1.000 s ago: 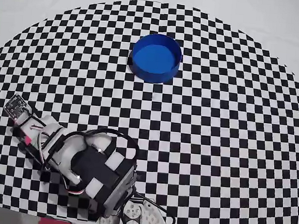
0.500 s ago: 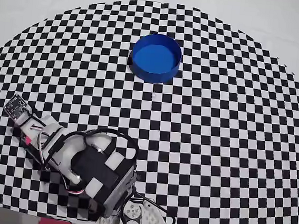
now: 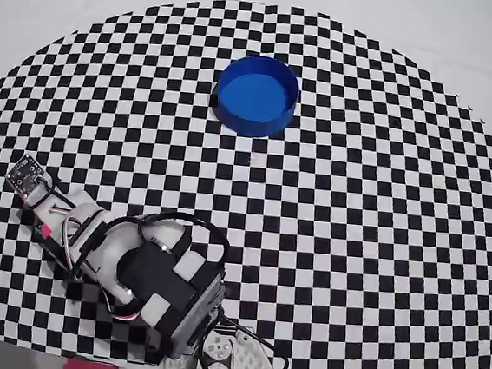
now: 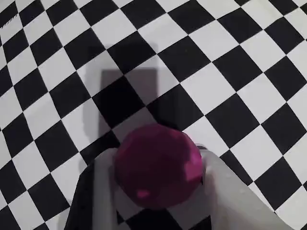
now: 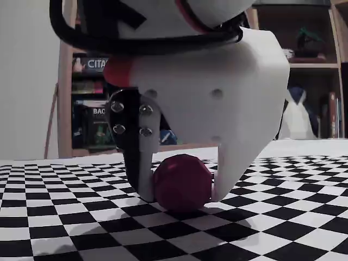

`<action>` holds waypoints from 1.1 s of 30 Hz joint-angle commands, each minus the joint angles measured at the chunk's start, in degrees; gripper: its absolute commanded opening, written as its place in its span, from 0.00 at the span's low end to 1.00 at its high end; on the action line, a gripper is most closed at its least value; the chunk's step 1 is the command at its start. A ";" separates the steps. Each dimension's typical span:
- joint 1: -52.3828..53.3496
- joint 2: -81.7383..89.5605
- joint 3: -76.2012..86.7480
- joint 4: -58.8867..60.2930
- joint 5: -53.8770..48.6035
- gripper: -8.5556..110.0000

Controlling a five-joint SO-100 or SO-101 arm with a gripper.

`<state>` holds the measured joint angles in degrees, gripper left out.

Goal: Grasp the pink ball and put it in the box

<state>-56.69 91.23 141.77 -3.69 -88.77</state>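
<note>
Fixed view shows the pincer (image 5: 182, 187) down at the checkered surface (image 5: 283, 217) with the pink ball (image 5: 182, 182) between its two fingers, which stand narrowly apart, just wider than the ball or touching it; a firm squeeze cannot be confirmed. The ball rests on the surface. Its skin looks faceted and matte, so it is probably light, fairly stiff and apt to roll; holding it across its widest middle seems safest. Wrist view has the ball (image 4: 158, 165) framed by both fingers. Overhead, the box (image 3: 256, 95) sits well apart from the pincer, which the arm hides.
</note>
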 commanded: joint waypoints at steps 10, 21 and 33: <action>1.41 10.28 0.09 -0.26 -0.35 0.07; 2.90 20.74 6.42 -0.26 -0.53 0.07; 6.59 29.79 11.16 -0.26 -0.53 0.07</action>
<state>-51.33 117.77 152.93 -3.69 -88.77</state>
